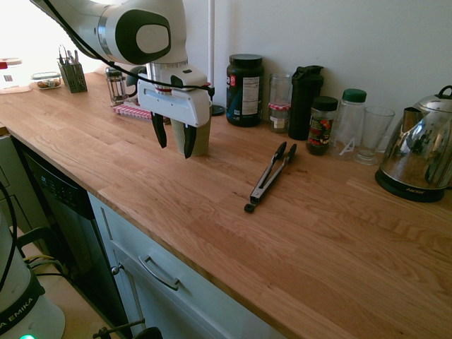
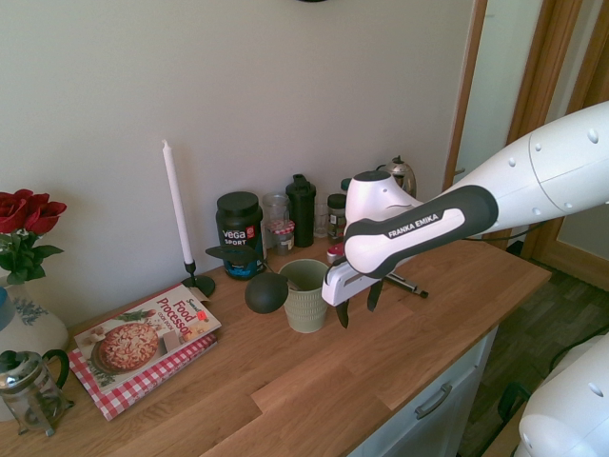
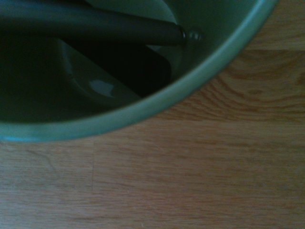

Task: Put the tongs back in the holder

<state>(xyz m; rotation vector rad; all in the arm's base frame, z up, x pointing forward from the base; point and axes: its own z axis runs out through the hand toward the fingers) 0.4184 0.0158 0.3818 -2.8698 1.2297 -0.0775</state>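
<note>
While the tool hung beside the cup, the scene stood thus:

Tool: the tool hung from the white arm with its two dark fingers spread and nothing between them, poised above the table just in front of the holder.

Tongs: the tongs lay flat on the bare wood, well apart from the tool, on the side of the kettle in the first exterior view.

Long axis: the black end knob pointed toward the table's front edge and the black tips toward the row of jars at the wall; the arms lay close together.

Holder: the green ribbed cup stood upright, partly hidden behind the tool in the first exterior view; a dark ladle leaned out of it, and the wrist view showed its rim and a dark handle inside.

Relation that mattered: the tongs lay to one side of the tool and away from the holder, so a reach would likely have to travel sideways along the table and meet the arms across their length.

Task state: tongs not yet picked up.
</note>
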